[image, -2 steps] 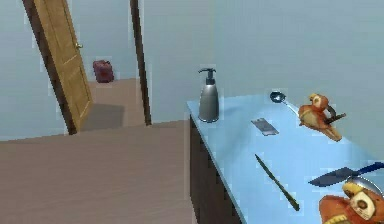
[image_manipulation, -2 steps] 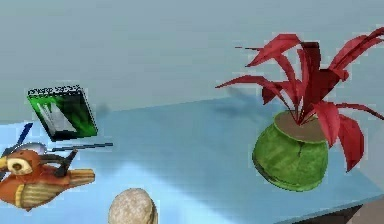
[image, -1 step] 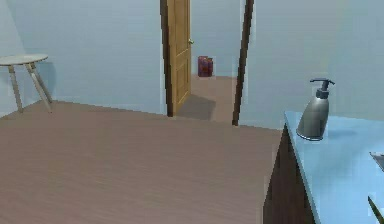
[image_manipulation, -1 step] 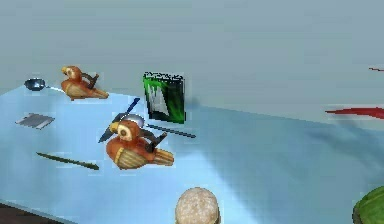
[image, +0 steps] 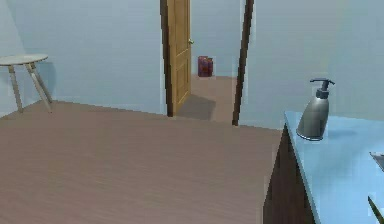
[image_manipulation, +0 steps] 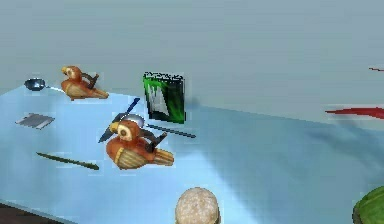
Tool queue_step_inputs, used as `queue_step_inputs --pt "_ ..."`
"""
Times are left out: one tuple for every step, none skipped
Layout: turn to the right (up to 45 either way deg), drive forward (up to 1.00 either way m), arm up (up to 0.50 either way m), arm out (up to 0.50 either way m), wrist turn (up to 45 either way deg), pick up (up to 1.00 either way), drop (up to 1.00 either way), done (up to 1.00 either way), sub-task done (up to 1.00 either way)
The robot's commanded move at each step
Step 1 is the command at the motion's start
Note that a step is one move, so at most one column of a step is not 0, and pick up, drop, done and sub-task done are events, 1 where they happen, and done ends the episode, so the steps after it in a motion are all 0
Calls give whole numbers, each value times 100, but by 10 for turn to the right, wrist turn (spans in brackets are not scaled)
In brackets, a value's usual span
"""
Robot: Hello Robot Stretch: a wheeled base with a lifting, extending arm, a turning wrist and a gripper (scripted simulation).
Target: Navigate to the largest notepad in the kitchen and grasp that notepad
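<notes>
- Round and tan, a lump [image_manipulation: 197,207] sits closest to me at the bottom edge of the arm side view, on the pale blue bench [image_manipulation: 270,160].
- About the hand, I cannot tell if its fingers are spread or pressed together. I cannot tell how the arm is set either.
- Farther out stands a brown duck toy [image_manipulation: 135,145]. A blue stick [image_manipulation: 128,108] pokes up behind it, and a dark thin stick [image_manipulation: 172,131] lies just beside it.
- Past the duck toy stands the notepad [image_manipulation: 164,97], green and black, upright on the bench.
- Off to the left lies a small grey flat thing [image_manipulation: 35,121], with a second duck [image_manipulation: 82,84] behind it. The grey thing looks much smaller, so I pick the green one as the biggest pad.
- I think the notepad is light and thin, with a stiff cover and bendy pages. Standing up like that, it could tip over from a bump.
- I would take it by the top edge, coming in slowly and keeping off the duck toy.
- Looking ahead, I see a soap bottle [image: 316,112] on the bench corner and an open door [image: 179,50] far off.
</notes>
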Motion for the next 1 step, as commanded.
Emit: queue_step_inputs --pt "0 0 38 0 0 0 0 0 0"
